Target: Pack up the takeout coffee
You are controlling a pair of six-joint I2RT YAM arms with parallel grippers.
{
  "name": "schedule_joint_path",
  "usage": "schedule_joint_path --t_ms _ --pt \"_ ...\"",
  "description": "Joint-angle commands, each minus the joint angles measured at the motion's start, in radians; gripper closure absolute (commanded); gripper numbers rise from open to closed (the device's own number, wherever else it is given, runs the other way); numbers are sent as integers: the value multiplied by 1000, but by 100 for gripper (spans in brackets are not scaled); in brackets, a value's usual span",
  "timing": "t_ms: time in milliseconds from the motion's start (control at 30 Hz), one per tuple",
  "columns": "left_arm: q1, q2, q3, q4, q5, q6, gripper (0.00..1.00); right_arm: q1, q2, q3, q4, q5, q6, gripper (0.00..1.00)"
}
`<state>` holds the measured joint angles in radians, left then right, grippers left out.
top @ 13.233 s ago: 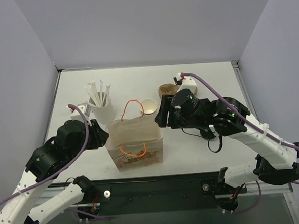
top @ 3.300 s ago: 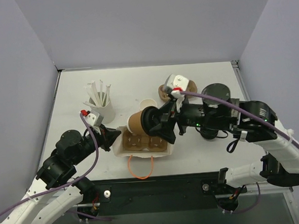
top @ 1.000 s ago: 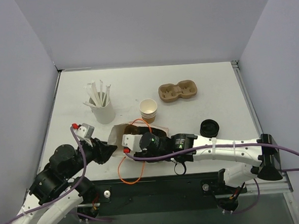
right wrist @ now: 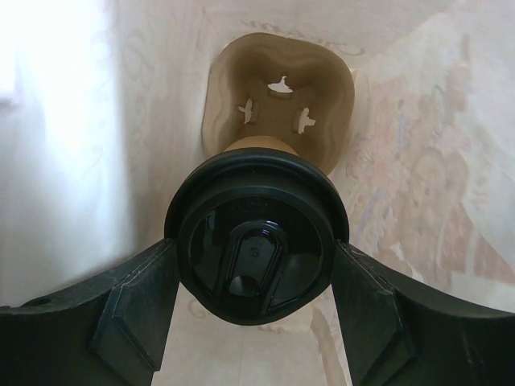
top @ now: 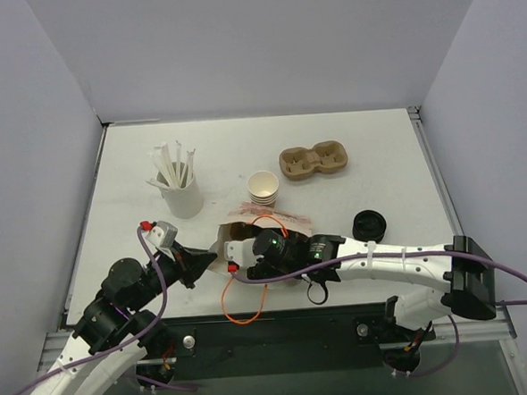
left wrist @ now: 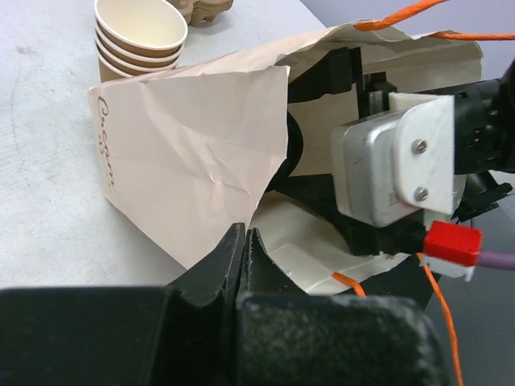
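Right gripper point(right wrist: 256, 259) grasps the lidded takeout coffee point(right wrist: 254, 229) inside the paper bag point(left wrist: 185, 153), cup axis pointing straight ahead at the pulp carrier point(right wrist: 278, 104) deeper in. Left gripper point(left wrist: 244, 241) is clenched on the bag's mouth edge.

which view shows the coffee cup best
Right wrist: the coffee cup, black lid facing the camera, sits in the right pincer inside the paper bag. Top external hides it behind the right arm; left wrist shows nothing certain.
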<state>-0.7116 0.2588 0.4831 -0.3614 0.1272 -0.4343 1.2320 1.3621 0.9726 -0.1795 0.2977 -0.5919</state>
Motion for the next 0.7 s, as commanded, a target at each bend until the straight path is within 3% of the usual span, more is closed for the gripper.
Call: schedule_joint_path --t_ms 0,533,667 --pt "3 -9 22 30 32 -23 100 4 41 6 29 47 -54 59" --pt "3 -10 31 3 20 -44 100 -20 127 5 89 164 -51 60" --pt "3 -12 31 -5 12 -46 100 -23 111 17 94 135 -45 60"
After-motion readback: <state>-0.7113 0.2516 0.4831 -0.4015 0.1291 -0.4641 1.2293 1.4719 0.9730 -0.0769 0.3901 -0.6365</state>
